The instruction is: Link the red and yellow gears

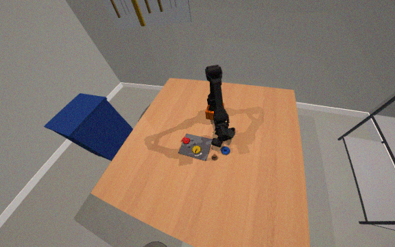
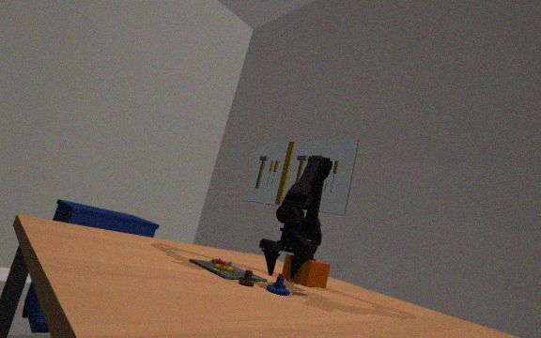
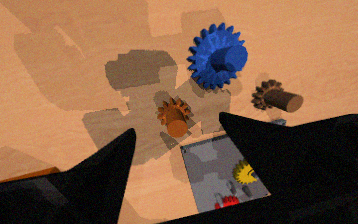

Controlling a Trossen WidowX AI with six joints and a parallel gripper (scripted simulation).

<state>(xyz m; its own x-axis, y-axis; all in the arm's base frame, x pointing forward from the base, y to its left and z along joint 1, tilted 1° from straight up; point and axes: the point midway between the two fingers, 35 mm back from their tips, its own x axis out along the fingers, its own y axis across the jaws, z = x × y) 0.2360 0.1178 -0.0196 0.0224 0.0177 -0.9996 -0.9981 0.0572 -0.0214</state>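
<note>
My gripper [image 2: 282, 275] [image 3: 178, 123] is open and empty, pointing down above the small orange gear [image 3: 176, 125], which stands between the fingertips in the wrist view and is hidden under the arm in the top view. A large blue gear [image 1: 225, 150] [image 2: 278, 289] [image 3: 210, 52] and a small brown gear [image 1: 214, 157] [image 2: 247, 283] [image 3: 284, 100] stand on the table beside it. The grey board [image 1: 186, 151] [image 3: 196, 162] carries the red gear [image 1: 184, 140] [image 3: 228, 202] and the yellow gear [image 1: 196, 149] [image 2: 224, 268] [image 3: 243, 172]. Small grey pegs show between them; a finger hides part of the board in the wrist view.
An orange block [image 1: 210, 113] [image 2: 315, 273] is at the arm's base. The brown gear is close to the board's edge, and the blue gear is farther out. The wooden table [image 1: 245, 192] extends around them. A blue box-like object [image 1: 91, 120] is beyond the table's left edge.
</note>
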